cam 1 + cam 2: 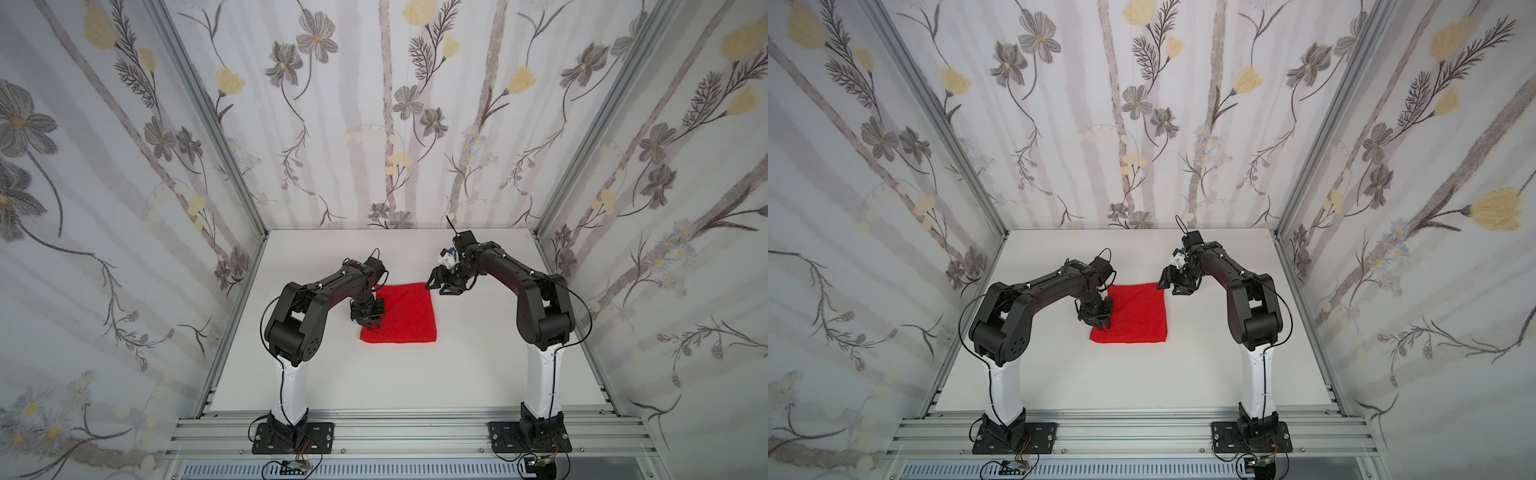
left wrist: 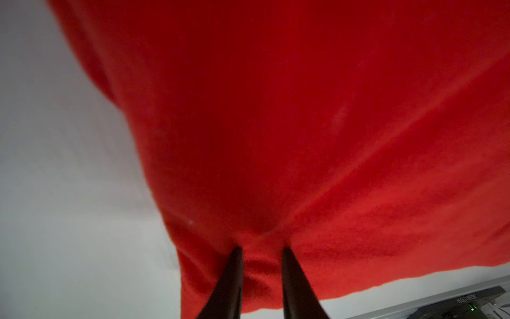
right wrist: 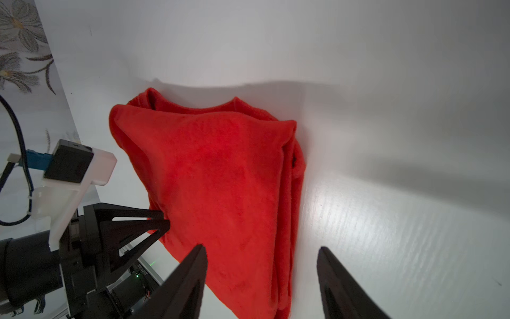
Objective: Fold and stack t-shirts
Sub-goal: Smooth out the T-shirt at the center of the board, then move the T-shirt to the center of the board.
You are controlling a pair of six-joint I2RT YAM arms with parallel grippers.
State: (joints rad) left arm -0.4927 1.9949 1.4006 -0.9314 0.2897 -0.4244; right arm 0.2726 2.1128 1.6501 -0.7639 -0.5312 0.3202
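Downward, left gripper (image 1: 371, 325) pinches t-shirt (image 1: 408, 316) (right gripper (image 1: 435, 288) spread).

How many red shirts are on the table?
1. The red t-shirt lies folded into a square near the middle of the white table. I see only this one, though its folded layers could hide something underneath.

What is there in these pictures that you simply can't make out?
Far corner of the shirt: top views, behind the left arm.
Cloth between the left fingers: left wrist view, blurred; shirt edges cut by the frame.
One shirt corner: right wrist view, cut off at the frame edge.
Layer count: too small in top views.
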